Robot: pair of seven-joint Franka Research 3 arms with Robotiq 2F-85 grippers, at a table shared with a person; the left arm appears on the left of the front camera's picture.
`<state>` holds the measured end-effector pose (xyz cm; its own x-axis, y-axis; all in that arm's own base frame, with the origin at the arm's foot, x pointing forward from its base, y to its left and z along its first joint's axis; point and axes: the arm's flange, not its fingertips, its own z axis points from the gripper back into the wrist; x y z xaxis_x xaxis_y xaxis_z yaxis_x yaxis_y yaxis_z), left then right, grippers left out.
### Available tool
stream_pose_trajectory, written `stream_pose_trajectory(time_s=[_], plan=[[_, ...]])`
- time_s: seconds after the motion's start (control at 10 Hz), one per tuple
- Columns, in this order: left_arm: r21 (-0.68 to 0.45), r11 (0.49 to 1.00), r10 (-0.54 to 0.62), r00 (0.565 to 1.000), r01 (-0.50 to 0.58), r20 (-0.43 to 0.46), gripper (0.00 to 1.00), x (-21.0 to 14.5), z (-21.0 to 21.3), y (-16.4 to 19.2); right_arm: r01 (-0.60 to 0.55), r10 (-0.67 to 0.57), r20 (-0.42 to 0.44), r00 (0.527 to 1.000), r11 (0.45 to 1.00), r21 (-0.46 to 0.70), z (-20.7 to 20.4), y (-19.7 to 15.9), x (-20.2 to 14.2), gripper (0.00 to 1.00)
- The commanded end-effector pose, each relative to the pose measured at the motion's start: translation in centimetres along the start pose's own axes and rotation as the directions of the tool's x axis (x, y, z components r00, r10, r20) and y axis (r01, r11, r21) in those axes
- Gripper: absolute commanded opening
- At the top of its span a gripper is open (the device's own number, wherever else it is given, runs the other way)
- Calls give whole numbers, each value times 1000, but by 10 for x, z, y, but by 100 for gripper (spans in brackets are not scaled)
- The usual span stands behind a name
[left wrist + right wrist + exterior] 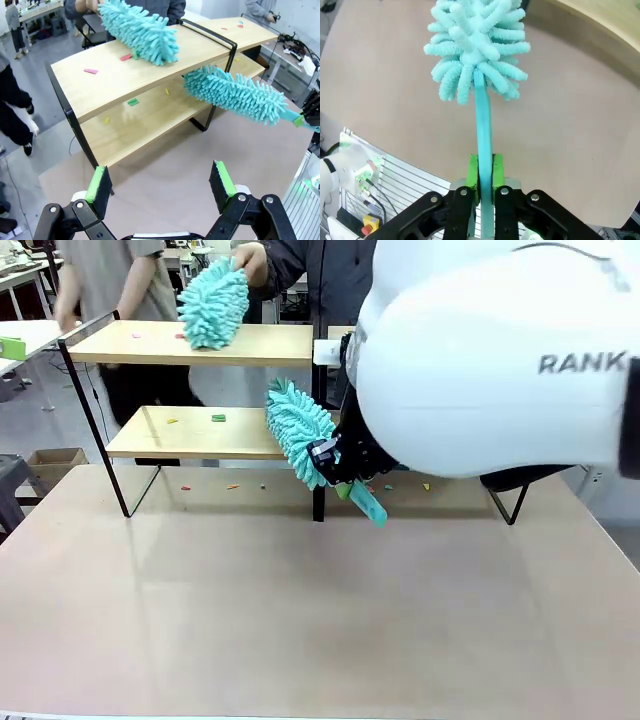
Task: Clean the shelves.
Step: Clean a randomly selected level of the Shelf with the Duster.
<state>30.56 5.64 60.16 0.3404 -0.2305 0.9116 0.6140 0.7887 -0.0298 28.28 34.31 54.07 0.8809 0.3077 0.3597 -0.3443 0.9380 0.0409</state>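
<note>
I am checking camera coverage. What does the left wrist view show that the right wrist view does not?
Of these two, the left wrist view gives the person's duster on top of the shelves, coloured scraps there, and the open left pincer. The right wrist view gives the close look: right pincer shut on the handle. Both share the robot's duster, the tabletop and part of the shelves.
</note>
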Motion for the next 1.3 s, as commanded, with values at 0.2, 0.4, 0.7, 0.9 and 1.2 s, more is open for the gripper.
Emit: stream_pose_trajectory(time_s=[0.2, 0.4, 0.7, 0.9, 1.2], plan=[[-3, 1000, -3, 1000, 3, -2, 100, 0, -1, 0, 24, -24, 9, 1000, 1000, 0, -6, 2, 3, 12], [-3, 1000, -3, 1000, 3, -2, 100, 0, -1, 0, 42, -42, 18, 999, 999, 3, -13, 6, 9, 12], [-3, 1000, -3, 1000, 3, -2, 100, 0, -1, 0, 39, -39, 11, 999, 999, 2, -12, 6, 8, 12], [-3, 1000, -3, 1000, 3, -2, 100, 0, -1, 0, 106, -106, 54, 993, 994, -2, -14, 17, 23, 12], [-3, 1000, -3, 1000, 3, -2, 100, 0, -1, 0, 135, -131, 66, 989, 989, -62, -33, 50, 68, 12]])
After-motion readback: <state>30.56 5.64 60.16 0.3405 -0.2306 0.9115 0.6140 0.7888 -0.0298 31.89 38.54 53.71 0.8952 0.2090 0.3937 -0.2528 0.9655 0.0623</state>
